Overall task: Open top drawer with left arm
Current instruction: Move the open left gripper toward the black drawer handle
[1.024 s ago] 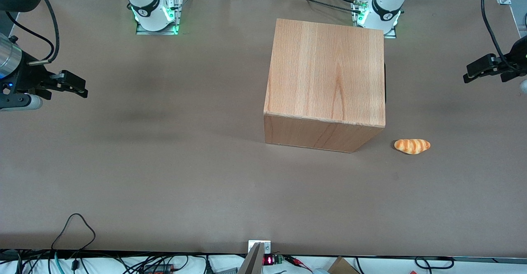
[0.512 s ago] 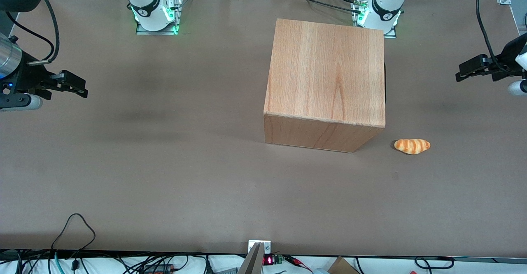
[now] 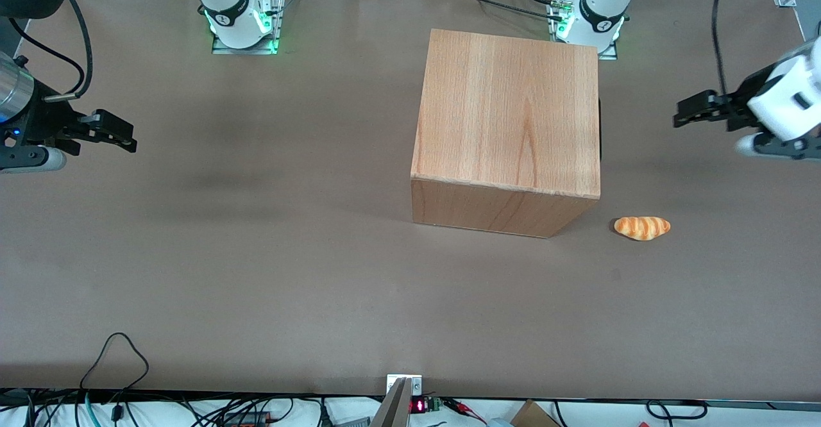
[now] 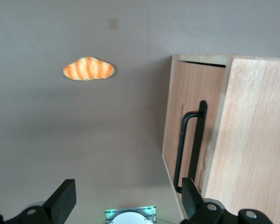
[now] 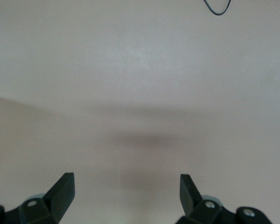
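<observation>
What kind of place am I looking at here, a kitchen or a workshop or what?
Most likely a robotics lab: the left arm's pincer, open, hangs over a brown table beside a wooden cabinet, with arm bases bolted on and cables at the edge.

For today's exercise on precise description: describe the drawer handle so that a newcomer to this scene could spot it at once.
Start at the large light-wood cube cabinet on the brown table. On its face toward the working arm's end, where the open black two-finger gripper hovers apart from it, is the top drawer. Its slim black bar handle is the only dark fitting on pale wood.
</observation>
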Controlling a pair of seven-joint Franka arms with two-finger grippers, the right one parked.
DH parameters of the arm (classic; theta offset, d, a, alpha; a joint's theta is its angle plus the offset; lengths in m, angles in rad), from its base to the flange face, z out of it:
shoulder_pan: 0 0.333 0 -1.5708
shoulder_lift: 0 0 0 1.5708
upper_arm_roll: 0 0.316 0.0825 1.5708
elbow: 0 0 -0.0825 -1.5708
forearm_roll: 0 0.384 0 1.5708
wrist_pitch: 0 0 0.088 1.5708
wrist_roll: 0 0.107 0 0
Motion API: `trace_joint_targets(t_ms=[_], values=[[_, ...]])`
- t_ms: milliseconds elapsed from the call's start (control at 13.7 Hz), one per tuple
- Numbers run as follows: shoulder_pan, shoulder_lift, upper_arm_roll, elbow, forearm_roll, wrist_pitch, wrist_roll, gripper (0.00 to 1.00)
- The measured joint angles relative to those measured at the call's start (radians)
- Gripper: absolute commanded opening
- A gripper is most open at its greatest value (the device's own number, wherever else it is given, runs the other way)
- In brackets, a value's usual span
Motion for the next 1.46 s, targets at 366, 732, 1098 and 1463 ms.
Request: trace_joint_targets(t_ms=[366, 732, 1098, 1463], values=[[-0.001, 0.01, -0.005, -0.048, -0.048, 0.0, 0.018, 1.0], [0.002, 0.018, -0.005, -0.081, -0.073, 0.005, 0.023, 1.0], [0.002, 0.044, -0.005, -0.133, -0.079, 0.06, 0.029, 1.0], [0.006, 0.047, -0.005, -0.227, -0.148, 0.141, 0.107, 1.0]])
